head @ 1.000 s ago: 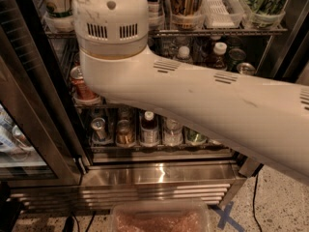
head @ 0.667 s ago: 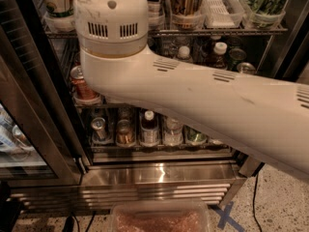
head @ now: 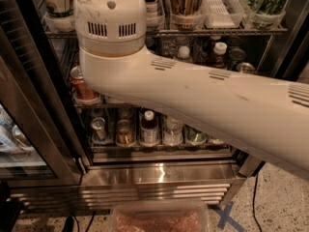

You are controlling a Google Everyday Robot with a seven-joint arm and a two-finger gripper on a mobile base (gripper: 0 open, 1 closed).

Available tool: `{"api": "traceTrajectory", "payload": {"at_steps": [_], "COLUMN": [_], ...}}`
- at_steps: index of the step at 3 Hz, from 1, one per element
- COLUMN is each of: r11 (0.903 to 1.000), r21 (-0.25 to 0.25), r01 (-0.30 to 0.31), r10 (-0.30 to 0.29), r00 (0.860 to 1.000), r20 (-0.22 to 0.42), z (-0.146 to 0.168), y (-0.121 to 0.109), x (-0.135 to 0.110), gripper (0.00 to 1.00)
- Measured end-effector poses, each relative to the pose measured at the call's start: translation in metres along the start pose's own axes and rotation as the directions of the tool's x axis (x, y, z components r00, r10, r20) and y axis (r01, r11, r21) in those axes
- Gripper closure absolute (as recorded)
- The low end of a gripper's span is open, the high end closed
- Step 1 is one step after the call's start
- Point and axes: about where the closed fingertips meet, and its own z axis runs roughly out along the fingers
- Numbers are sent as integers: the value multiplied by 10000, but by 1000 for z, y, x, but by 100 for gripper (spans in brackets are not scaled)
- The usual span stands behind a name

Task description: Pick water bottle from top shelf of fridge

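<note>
The fridge (head: 159,174) fills the view, with wire shelves, clear lanes and a shiny steel base. My white arm (head: 193,95) crosses it from the right to a round joint (head: 111,18) at the upper left and hides much of the middle shelf. A small clear bottle with a white cap (head: 183,53), seemingly the water bottle, peeks out just above the arm on the shelf under the topmost visible one. A white-capped dark drink (head: 219,50) stands to its right. My gripper is out of view.
Tall cans and cups in clear lanes fill the topmost visible shelf (head: 217,31). Cans and bottles line the lowest shelf (head: 145,129). The fridge's glass door (head: 14,144) is at the left. A clear tub (head: 159,219), cables and blue tape (head: 226,215) lie on the floor.
</note>
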Motion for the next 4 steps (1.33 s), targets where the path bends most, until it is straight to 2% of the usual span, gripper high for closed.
{"api": "traceTrajectory", "payload": {"at_steps": [2, 3, 4], "r11": [9999, 9999, 9999], "r21": [-120, -120, -120], "r01": [-69, -68, -70], "r10": [69, 69, 71], "r00": [10000, 10000, 10000], "r20": [34, 34, 36], "z": [2, 2, 2], "y": [4, 4, 4], "x": [1, 1, 1], "gripper": [96, 100, 100]}}
